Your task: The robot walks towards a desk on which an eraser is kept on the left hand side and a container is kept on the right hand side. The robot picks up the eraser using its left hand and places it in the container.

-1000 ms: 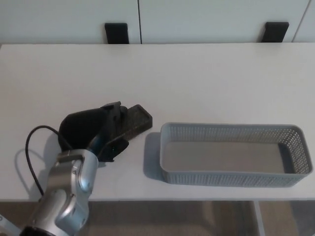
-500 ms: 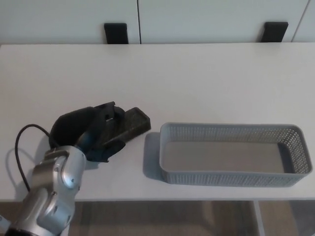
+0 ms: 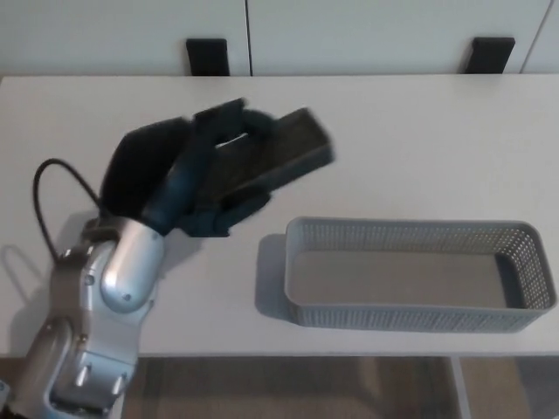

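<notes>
My left hand is raised above the white desk, its black fingers closed around a dark rectangular eraser. The eraser sticks out to the right of the hand, tilted upward, and looks motion-blurred. It hangs above the desk, up and to the left of the grey mesh container, which stands near the desk's front right edge and has nothing in it. The silver forearm comes in from the lower left. My right hand does not show.
A black cable loops from the left wrist over the desk. Two black brackets sit on the white wall behind the desk's far edge. The desk's front edge runs just below the container.
The left hand has lifted the eraser off the desk and carried it up and to the right. The container has stayed put.
</notes>
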Controlling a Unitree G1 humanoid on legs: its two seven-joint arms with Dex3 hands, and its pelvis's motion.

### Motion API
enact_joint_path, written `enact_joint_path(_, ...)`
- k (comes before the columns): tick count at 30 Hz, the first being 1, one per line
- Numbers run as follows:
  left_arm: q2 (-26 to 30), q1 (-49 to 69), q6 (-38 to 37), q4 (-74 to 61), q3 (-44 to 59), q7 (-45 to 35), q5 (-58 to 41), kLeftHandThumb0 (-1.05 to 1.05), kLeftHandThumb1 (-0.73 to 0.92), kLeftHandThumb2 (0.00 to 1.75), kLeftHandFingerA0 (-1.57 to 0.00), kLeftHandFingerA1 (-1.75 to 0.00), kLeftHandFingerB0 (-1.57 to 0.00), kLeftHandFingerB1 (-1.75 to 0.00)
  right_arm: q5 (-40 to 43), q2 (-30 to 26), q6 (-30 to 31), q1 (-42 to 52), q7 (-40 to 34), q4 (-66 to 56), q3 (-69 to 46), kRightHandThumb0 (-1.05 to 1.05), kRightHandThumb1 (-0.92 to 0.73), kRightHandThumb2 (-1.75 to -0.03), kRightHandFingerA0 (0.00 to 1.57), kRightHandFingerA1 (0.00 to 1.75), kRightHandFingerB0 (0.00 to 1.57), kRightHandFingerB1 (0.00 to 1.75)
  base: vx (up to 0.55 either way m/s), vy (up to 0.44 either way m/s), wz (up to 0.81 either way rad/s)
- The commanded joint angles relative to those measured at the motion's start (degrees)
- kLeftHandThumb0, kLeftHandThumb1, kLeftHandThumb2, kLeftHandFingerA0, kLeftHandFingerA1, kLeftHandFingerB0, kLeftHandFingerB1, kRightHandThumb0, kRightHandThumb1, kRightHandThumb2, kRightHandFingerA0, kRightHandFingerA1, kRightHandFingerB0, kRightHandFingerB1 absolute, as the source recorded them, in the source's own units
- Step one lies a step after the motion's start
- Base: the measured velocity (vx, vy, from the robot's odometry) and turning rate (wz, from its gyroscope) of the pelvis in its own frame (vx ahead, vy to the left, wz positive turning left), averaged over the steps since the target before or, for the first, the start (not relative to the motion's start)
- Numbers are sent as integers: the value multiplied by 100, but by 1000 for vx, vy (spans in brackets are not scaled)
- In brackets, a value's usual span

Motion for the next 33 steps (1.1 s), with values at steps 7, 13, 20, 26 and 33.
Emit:
enact_joint_path(7,-375,-93,-333,-311,-1560,165,732,-29,71,61,-99,-151,-92,-65,63,-34,-46,-14,42,-7,-41,-25,-47,-54,81,78,50,54,0,0,0)
enact_joint_path(13,-790,-345,-85,466,-2218,180,985,-19,68,72,-97,-149,-93,-73,-19,-3,120,40,-24,-358,36,-25,-47,-54,74,71,50,54,0,0,0)
enact_joint_path(20,-1014,-664,-299,1259,-2183,474,866,-24,67,66,-97,-153,-87,-63,-98,-153,-183,-284,41,207,71,-31,-48,-54,75,69,52,53,0,0,0)
enact_joint_path(26,-971,-837,-311,1383,-2104,388,787,-28,74,62,-98,-148,-81,-52,-103,-213,-111,-437,46,437,107,-29,-47,-53,73,70,52,53,0,0,0)
enact_joint_path(33,-632,-1090,265,1277,-2374,-369,1472,-96,63,60,0,0,0,0,-84,-211,-96,-454,-4,442,113,-29,-47,-53,75,71,52,54,0,0,0)
